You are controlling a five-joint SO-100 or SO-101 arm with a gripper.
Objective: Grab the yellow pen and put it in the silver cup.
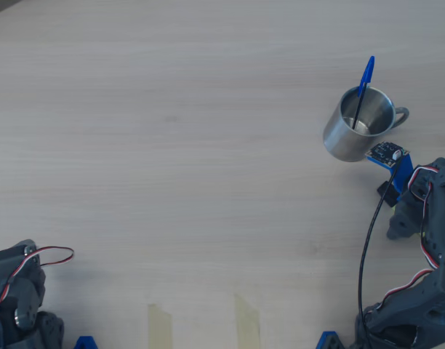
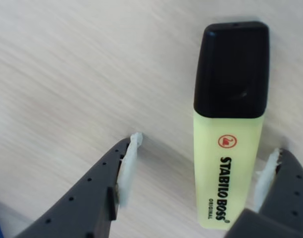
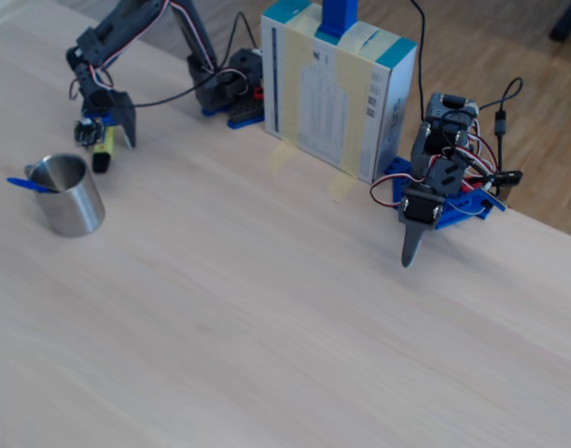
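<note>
Seen through the wrist view, left to right: a dark grey gripper [image 2: 201, 173] spread wide, left finger [image 2: 99, 186] with its pale pad resting near bare light wood table [image 2: 67, 74]; then the chunky yellow highlighter pen with black cap [image 2: 229, 139], flat on the wood between the jaws, closer to the right finger [image 2: 285, 188], perhaps just touching that pad, not clamped. In the fixed view, far left: shiny brushed-steel cup [image 3: 69, 194] upright with a thin blue ballpoint pen [image 3: 28, 185] leaning inside; just behind it, the arm lowered over the yellow pen [image 3: 103, 149]. At centre, a white and teal box [image 3: 337, 93]; right of it, a second arm [image 3: 439, 182] parked.
</note>
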